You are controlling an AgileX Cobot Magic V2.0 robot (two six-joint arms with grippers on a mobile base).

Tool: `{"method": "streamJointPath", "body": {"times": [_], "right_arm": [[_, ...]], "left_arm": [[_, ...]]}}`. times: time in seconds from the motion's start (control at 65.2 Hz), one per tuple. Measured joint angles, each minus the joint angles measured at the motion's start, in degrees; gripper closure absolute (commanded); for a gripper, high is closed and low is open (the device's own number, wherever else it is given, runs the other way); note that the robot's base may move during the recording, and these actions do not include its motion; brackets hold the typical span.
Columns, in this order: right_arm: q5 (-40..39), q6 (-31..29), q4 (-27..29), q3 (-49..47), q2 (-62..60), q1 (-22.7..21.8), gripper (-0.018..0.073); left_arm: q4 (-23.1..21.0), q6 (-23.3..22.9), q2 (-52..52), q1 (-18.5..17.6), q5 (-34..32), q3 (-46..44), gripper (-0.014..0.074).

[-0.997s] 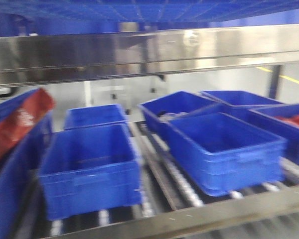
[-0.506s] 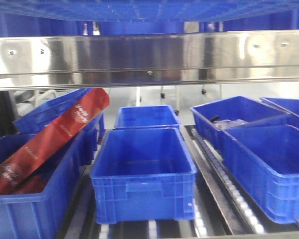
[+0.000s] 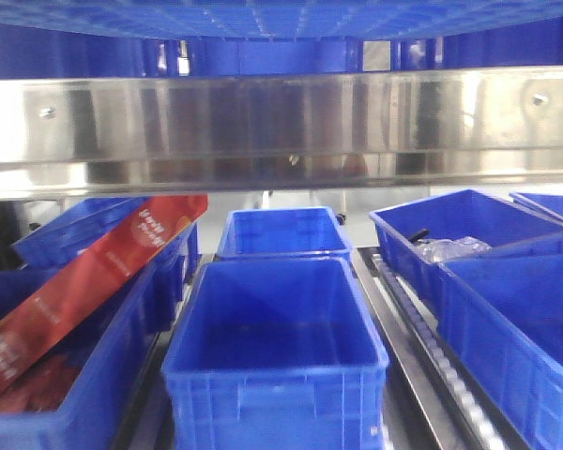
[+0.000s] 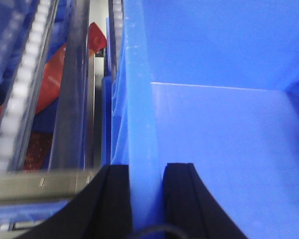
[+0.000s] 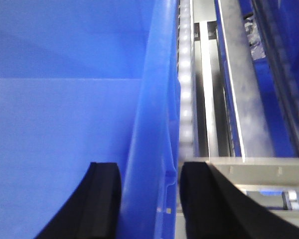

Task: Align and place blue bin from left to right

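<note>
The blue bin (image 3: 277,375) is held up in both my grippers, its underside across the top of the front-facing view. Neither gripper shows in that view. In the left wrist view my left gripper (image 4: 147,172) is shut on the bin's left wall (image 4: 139,109), one black finger outside it and one inside. In the right wrist view my right gripper (image 5: 150,169) straddles the bin's right wall (image 5: 154,114), its fingers pressed close on either side. The bin's blue fills only the left part of that view.
A steel shelf beam (image 3: 281,122) crosses overhead. Two bins sit at the centre of the shelf, one right behind the other. The left bin (image 3: 66,412) holds a red package (image 3: 84,281). Three bins (image 3: 516,319) stand right, past a roller rail (image 3: 422,347). The shelf's front rail (image 5: 259,167) lies under the grippers.
The front view has swung: the front blue bin on the shelf has gone from left of centre to centre and looms larger. The right-hand bins have slid toward the frame's right edge.
</note>
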Motion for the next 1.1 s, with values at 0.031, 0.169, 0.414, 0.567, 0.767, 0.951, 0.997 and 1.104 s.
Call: {"method": "streamJointPath", "body": {"times": [0.031,0.169,0.414,0.567,0.767,0.951,0.997,1.104], "right_arm": [[0.00,0.00,0.00,0.00,0.00,0.00,0.0640],[0.00,0.00,0.00,0.00,0.00,0.00,0.0640],[0.00,0.00,0.00,0.00,0.00,0.00,0.0640],[0.00,0.00,0.00,0.00,0.00,0.00,0.0640],[0.00,0.00,0.00,0.00,0.00,0.00,0.0640],[0.00,0.00,0.00,0.00,0.00,0.00,0.0640],[0.00,0.00,0.00,0.00,0.00,0.00,0.0640],[0.00,0.00,0.00,0.00,0.00,0.00,0.0640]], "left_arm": [[0.00,0.00,0.00,0.00,0.00,0.00,0.0708],[0.00,0.00,0.00,0.00,0.00,0.00,0.0708],[0.00,0.00,0.00,0.00,0.00,0.00,0.0708],[0.00,0.00,0.00,0.00,0.00,0.00,0.0708],[0.00,0.00,0.00,0.00,0.00,0.00,0.0708],[0.04,0.00,0.00,0.00,0.00,0.00,0.0708],[0.04,0.00,0.00,0.00,0.00,0.00,0.0708],[0.04,0.00,0.00,0.00,0.00,0.00,0.0708]]}}
